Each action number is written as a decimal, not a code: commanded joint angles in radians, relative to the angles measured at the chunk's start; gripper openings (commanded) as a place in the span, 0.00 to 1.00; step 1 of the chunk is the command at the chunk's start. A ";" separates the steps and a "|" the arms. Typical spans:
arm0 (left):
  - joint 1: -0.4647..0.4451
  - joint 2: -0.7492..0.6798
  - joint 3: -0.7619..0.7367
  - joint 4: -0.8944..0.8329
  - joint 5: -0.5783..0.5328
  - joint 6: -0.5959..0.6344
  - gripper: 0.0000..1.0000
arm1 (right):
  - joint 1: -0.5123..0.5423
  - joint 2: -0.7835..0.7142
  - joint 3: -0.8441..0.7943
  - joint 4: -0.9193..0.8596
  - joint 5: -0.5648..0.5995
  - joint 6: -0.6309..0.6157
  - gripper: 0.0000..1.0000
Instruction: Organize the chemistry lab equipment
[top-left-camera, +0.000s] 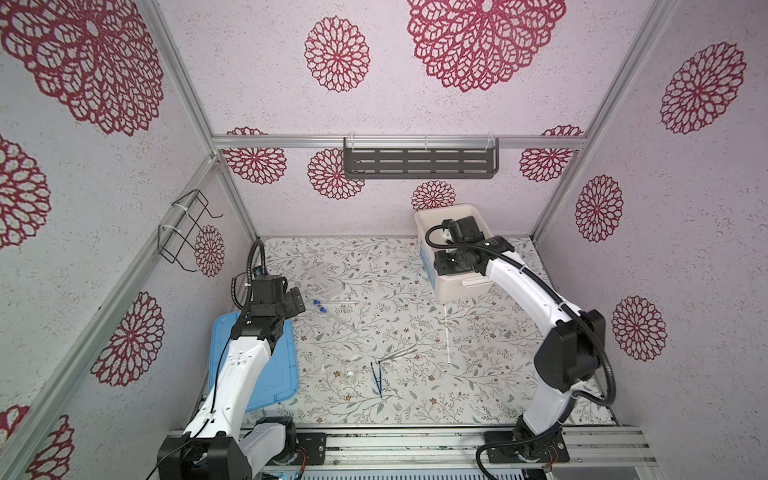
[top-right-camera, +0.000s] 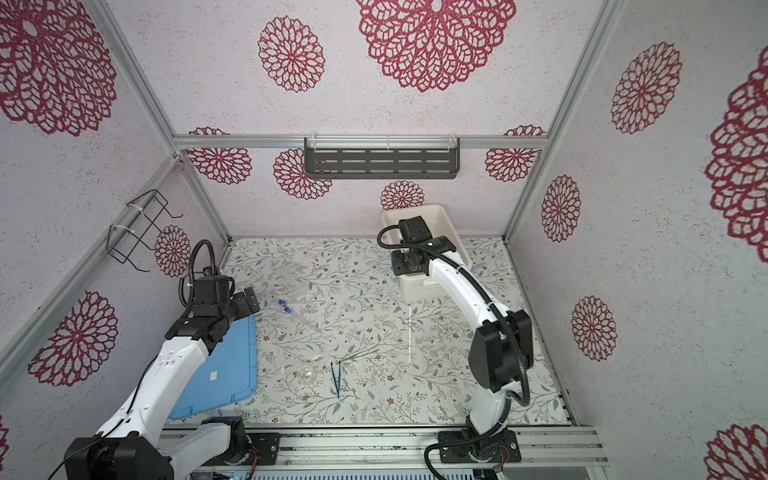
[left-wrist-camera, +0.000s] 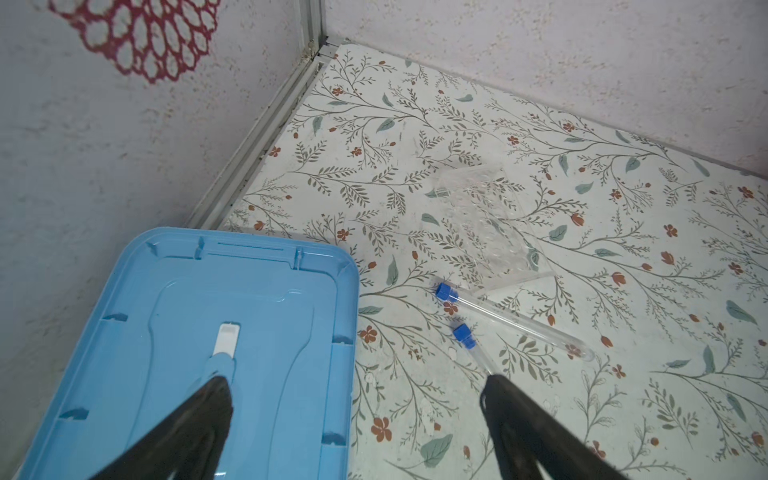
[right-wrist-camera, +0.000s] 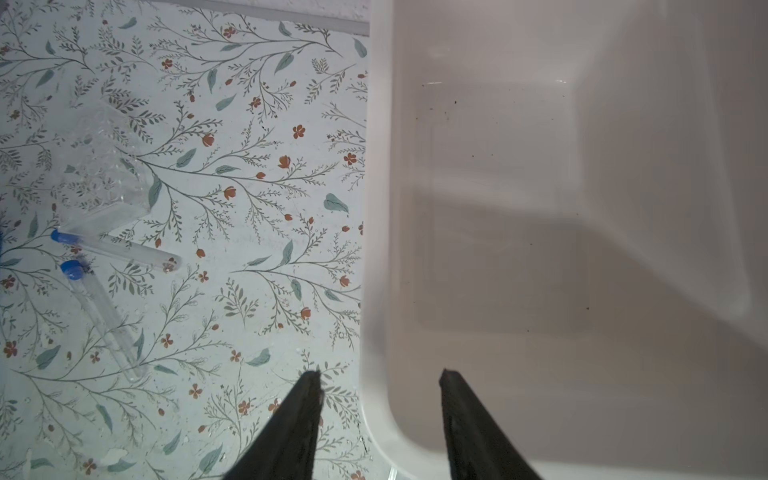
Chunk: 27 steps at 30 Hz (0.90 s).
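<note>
Equipment lies scattered over the floral surface (top-left-camera: 478, 386). Two clear tubes with blue caps (left-wrist-camera: 511, 322) rest just beside each other near the light-blue lid (left-wrist-camera: 249, 311), and a clear ridged tray (left-wrist-camera: 490, 220) sits just beyond them toward the back wall. Nearer the front edge, in a top view, a small clear vessel (top-left-camera: 351, 376) sits beside the dark blue tweezers (top-left-camera: 376, 380). A silvery tool (top-left-camera: 399, 355) lies just past their tips, and a thin white rod (top-left-camera: 448, 336) stretches front to back between these and the white tub (top-left-camera: 457, 291) at the back right. The left gripper (left-wrist-camera: 353, 384) hovers with its jaws spread wide and holds nothing; one finger is over the lid and the other over one tube's clear body. The right gripper (right-wrist-camera: 380, 372) straddles the tub wall that faces the tubes, jaws partly apart, one finger outside above the surface and one inside. A gap shows on each side of the rim, so it grips nothing.
</note>
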 joint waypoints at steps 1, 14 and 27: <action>-0.006 -0.016 -0.012 0.014 -0.040 0.032 0.97 | 0.011 0.071 0.126 -0.146 0.020 -0.026 0.50; -0.005 0.045 0.008 0.009 -0.020 0.018 0.97 | 0.079 0.163 0.217 -0.218 -0.005 -0.090 0.28; -0.007 0.043 0.000 0.027 0.016 -0.010 0.97 | 0.142 0.109 0.166 -0.186 -0.017 -0.166 0.24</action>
